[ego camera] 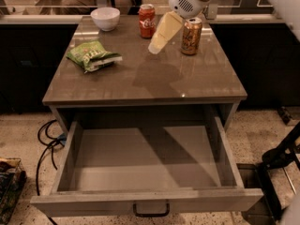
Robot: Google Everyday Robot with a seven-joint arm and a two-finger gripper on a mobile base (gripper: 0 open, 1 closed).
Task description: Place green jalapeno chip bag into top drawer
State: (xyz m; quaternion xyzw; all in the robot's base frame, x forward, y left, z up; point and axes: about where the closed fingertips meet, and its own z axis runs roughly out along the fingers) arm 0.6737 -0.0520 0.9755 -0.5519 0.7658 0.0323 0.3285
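The green jalapeno chip bag (92, 55) lies crinkled on the left part of the grey table top (140, 81). The top drawer (145, 161) is pulled fully out below the table, its grey inside bare, with a dark handle (151, 210) on the front panel. My gripper (158, 42) hangs over the back middle of the table, to the right of the bag and well apart from it, between the two cans. It holds nothing.
A white bowl (105, 18) stands at the back left. A red soda can (146, 20) and a gold-brown can (191, 35) stand at the back, close on either side of the gripper. Cables (47, 139) lie on the floor at left.
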